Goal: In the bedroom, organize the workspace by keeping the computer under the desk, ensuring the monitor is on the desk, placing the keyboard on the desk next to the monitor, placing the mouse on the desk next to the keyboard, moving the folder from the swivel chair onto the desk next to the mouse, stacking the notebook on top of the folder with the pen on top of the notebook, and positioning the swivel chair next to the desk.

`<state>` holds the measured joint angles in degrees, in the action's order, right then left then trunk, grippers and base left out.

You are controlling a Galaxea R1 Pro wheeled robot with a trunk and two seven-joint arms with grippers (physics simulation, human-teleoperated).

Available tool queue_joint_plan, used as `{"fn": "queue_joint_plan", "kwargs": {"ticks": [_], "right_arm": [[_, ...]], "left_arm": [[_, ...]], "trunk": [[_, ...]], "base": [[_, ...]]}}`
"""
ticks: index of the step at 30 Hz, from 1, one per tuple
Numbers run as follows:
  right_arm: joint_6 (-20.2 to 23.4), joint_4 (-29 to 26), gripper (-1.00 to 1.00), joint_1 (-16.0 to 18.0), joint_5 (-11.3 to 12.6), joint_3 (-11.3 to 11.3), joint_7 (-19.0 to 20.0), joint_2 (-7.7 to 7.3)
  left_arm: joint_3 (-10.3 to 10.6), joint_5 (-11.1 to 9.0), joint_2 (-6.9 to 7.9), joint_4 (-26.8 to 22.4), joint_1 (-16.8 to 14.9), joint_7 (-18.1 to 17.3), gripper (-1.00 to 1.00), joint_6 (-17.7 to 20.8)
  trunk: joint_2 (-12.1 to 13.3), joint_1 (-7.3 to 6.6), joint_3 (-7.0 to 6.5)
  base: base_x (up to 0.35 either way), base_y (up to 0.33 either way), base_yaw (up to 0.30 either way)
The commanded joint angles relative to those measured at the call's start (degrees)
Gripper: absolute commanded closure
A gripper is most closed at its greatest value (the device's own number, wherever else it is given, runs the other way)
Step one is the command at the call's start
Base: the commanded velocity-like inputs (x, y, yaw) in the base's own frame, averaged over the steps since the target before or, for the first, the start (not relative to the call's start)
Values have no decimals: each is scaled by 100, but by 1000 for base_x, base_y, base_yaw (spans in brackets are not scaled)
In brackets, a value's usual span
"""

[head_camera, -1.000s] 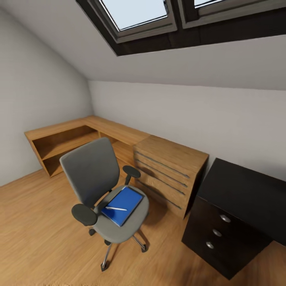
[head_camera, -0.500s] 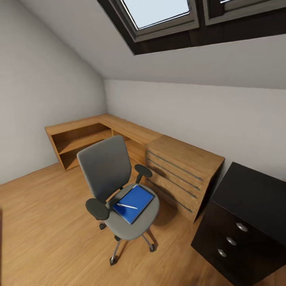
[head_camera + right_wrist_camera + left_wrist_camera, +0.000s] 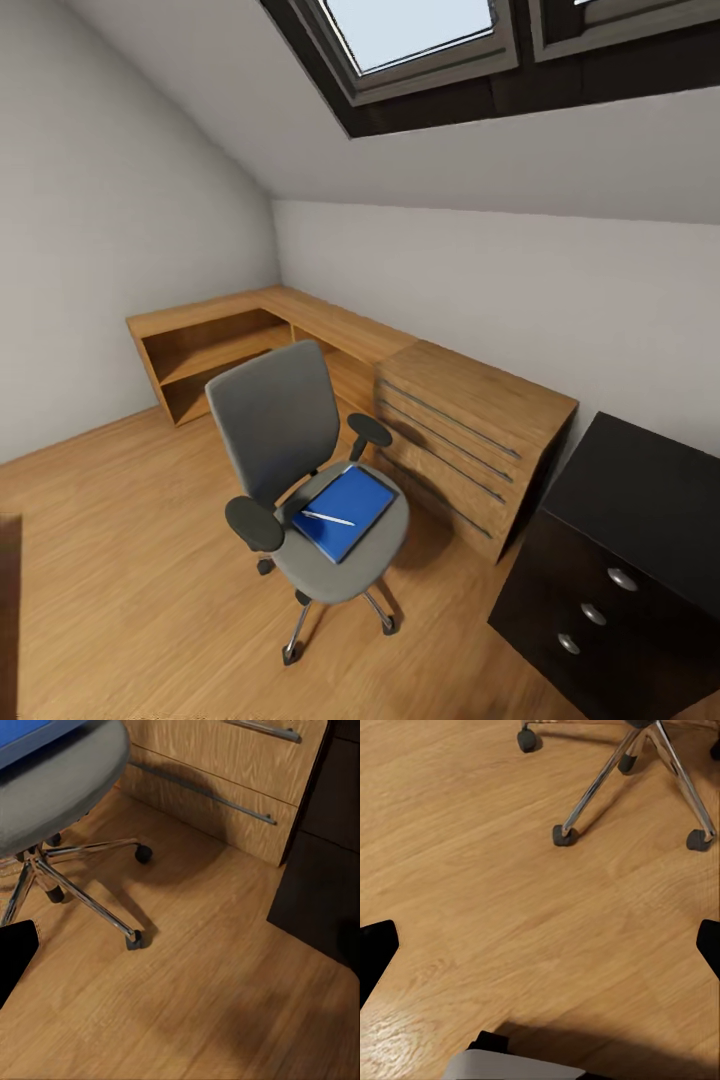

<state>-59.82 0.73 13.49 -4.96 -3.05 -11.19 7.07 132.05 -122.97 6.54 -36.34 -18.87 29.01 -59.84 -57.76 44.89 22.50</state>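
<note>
Between the dark fingertips at the two edges of the left wrist view, the left gripper [image 3: 540,945] stands spread wide with nothing in it, hanging over bare wood floor [image 3: 510,907], with the chrome spokes and casters of the swivel chair [image 3: 607,780] a little way ahead of it; I judge the arm is carried low and idle because the robot is on its approach, not yet reaching. Of the right gripper one dark fingertip [image 3: 13,956] shows at the frame's edge and a dim shape at the other, so it looks open and empty, though I cannot be sure; the chair's seat and base lie near, ahead of it, with a corner of the blue folder [image 3: 34,736] on top, and the wood drawer cabinet [image 3: 240,780] and the black desk [image 3: 315,855] beyond. From the head view comes what the wrists miss: the folder [image 3: 346,511] lies flat on the seat with the pen [image 3: 328,518] resting across it, the chair [image 3: 290,450] standing apart from the desk [image 3: 640,500], whose drawer unit sits past the cabinet [image 3: 470,440]. No notebook can be made out
</note>
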Motion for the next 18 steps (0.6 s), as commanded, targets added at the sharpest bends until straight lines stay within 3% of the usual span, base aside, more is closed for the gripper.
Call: {"fn": "queue_joint_plan", "kwargs": {"ticks": [1, 13, 16, 18], "right_arm": [[-18, 7, -100, 5, -54, -29, -33, 0], [-18, -6, -100, 5, -51, -29, -39, -11], [1, -172, -100, 9, -36, -62, -245, -34], [67, -333, -100, 11, -41, -59, -329, -36]], "left_arm": [[30, 28, -3, 5, -11, 56, -100, -16], [20, 19, -2, 110, -13, 151, -100, -16], [-415, -243, -7, 539, -12, 240, -100, 6], [-740, -321, -5, 625, -11, 237, -100, 315]], "trunk": [[-5, 1, 7], [-5, 1, 7], [-5, 1, 7], [-5, 1, 7]], "base": [[0, 0, 239], [0, 0, 270], [0, 0, 130], [0, 0, 61]]}}
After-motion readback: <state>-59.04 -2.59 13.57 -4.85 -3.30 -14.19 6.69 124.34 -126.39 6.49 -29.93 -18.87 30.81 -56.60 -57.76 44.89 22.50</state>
